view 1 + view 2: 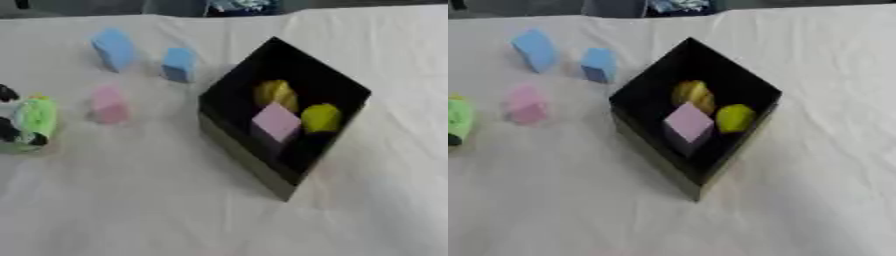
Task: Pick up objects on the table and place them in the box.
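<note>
Your box [229, 107] sits mid-table [131, 200], holding pink cube [276, 123] and two yellow pieces [297, 105]. Two blue blocks [144, 56], pink block [108, 105], green toy [35, 120] wait left. Right hand out of sight; left fingers open at the green toy.

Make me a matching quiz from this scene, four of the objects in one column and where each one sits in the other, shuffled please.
Things:
1. lilac cube
2. pink block
3. green toy
4. taller blue block

Places:
A. far left of the cloth, beside the smaller blue block
B. inside the black box
C. left edge of the view
D. on the cloth, between the green toy and the box

Pairs: 1-B, 2-D, 3-C, 4-A
</note>
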You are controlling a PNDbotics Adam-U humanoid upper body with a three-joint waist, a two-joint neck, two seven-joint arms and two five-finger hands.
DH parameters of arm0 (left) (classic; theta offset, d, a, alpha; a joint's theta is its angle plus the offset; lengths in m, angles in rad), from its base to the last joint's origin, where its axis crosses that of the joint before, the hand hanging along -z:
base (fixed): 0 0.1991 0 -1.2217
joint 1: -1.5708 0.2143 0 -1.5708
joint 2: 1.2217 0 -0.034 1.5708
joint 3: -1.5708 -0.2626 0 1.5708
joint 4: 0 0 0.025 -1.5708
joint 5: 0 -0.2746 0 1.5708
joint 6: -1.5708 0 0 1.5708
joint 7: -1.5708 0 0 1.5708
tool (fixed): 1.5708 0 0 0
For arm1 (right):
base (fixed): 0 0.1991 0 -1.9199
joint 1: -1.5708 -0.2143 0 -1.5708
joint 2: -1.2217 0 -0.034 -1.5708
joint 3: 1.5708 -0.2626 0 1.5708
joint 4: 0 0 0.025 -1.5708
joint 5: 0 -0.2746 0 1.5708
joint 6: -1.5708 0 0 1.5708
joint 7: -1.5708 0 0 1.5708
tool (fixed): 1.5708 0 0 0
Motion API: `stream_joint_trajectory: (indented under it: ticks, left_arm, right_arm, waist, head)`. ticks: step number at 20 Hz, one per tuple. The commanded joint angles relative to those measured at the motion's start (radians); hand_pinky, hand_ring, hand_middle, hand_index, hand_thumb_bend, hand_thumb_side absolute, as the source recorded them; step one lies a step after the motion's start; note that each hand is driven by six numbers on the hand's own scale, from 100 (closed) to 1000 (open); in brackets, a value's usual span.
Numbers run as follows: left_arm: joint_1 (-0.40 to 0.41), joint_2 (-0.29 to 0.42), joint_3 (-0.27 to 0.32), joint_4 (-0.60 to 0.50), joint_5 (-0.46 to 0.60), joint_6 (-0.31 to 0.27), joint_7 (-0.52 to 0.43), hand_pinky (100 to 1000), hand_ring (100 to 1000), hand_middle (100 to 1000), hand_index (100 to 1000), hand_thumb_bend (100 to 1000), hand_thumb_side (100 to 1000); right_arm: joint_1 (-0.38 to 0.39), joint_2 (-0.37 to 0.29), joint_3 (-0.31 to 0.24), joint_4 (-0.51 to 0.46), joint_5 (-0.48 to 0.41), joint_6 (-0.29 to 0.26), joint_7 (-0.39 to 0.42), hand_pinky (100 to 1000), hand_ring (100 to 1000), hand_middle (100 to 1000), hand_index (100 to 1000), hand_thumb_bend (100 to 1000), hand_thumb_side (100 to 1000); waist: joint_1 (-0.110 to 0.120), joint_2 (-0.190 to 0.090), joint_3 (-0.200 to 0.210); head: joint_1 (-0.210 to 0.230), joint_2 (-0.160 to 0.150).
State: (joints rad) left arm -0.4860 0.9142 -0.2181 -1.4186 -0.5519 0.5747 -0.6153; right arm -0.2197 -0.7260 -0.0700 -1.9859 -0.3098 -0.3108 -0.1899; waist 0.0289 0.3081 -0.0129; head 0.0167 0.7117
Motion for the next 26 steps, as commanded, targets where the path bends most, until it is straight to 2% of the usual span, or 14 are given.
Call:
stream_joint_trajectory:
  ticks: [1, 4, 5, 8, 10, 14, 17, 21, 23, 26]
  left_arm:
    - [-0.017, 0.023, 0.003, -0.001, -0.006, 0.017, -0.011, 838, 832, 788, 842, 521, 240]
    - [-0.014, 0.025, 0.005, -0.021, -0.009, 0.031, -0.011, 784, 761, 709, 768, 402, 146]
    - [-0.015, 0.027, 0.005, -0.028, -0.02, 0.036, -0.01, 746, 708, 643, 707, 337, 100]
    - [-0.018, 0.027, 0.009, -0.045, -0.057, 0.054, -0.012, 693, 650, 583, 631, 283, 100]
    - [-0.024, 0.026, 0.022, -0.086, -0.075, 0.057, -0.004, 683, 639, 573, 608, 256, 100]
    - [-0.057, 0.031, 0.051, -0.26, -0.111, 0.049, 0.015, 681, 633, 569, 604, 185, 100]
    - [-0.134, 0.028, 0.043, -0.402, -0.158, 0.027, -0.004, 685, 630, 566, 599, 159, 100]
    - [-0.269, -0.019, -0.005, -0.5, -0.213, -0.02, -0.08, 686, 625, 561, 593, 150, 100]
    - [-0.332, -0.061, -0.029, -0.519, -0.231, -0.043, -0.114, 683, 622, 559, 592, 139, 100]
    - [-0.434, -0.163, -0.074, -0.519, -0.255, -0.085, -0.145, 679, 617, 557, 590, 110, 100]
  right_arm:
    - [-0.007, -0.018, -0.012, -0.014, -0.002, 0.004, -0.002, 871, 822, 577, 771, 100, 551]
    - [-0.006, -0.017, -0.012, -0.014, -0.002, 0.005, -0.003, 871, 821, 577, 771, 100, 552]
    - [-0.006, -0.017, -0.012, -0.014, -0.002, 0.005, -0.003, 871, 821, 577, 771, 100, 552]
    - [-0.007, -0.016, -0.011, -0.014, -0.005, 0.007, -0.004, 871, 820, 576, 771, 100, 552]
    - [-0.005, -0.018, -0.013, -0.014, -0.004, 0.006, -0.005, 870, 820, 576, 771, 100, 551]
    - [-0.003, -0.024, -0.016, -0.014, -0.004, 0.002, -0.008, 870, 819, 576, 770, 100, 550]
    - [-0.003, -0.029, -0.014, -0.014, -0.006, 0.002, -0.009, 870, 819, 576, 771, 100, 550]
    - [-0.005, -0.032, -0.009, -0.014, -0.012, 0.006, -0.003, 870, 819, 577, 771, 100, 550]
    - [-0.005, -0.034, -0.01, -0.014, -0.015, 0.006, -0.002, 870, 819, 577, 771, 100, 550]
    - [-0.008, -0.036, -0.01, -0.014, -0.022, 0.005, -0.002, 869, 819, 578, 770, 100, 550]
  waist:
    - [-0.001, -0.003, -0.002]
    - [-0.001, -0.003, -0.002]
    - [0.0, -0.003, -0.001]
    - [0.001, -0.004, -0.001]
    - [0.001, -0.005, -0.001]
    - [0.0, -0.008, 0.004]
    - [0.001, -0.015, 0.009]
    - [0.003, -0.026, 0.013]
    - [0.003, -0.031, 0.013]
    - [0.001, -0.037, 0.014]
  head:
    - [0.004, -0.007]
    - [0.004, -0.004]
    - [0.005, -0.003]
    - [0.006, -0.002]
    - [0.004, 0.0]
    - [0.0, 0.004]
    - [-0.001, 0.009]
    - [-0.001, 0.013]
    - [-0.001, 0.014]
    - [-0.001, 0.018]
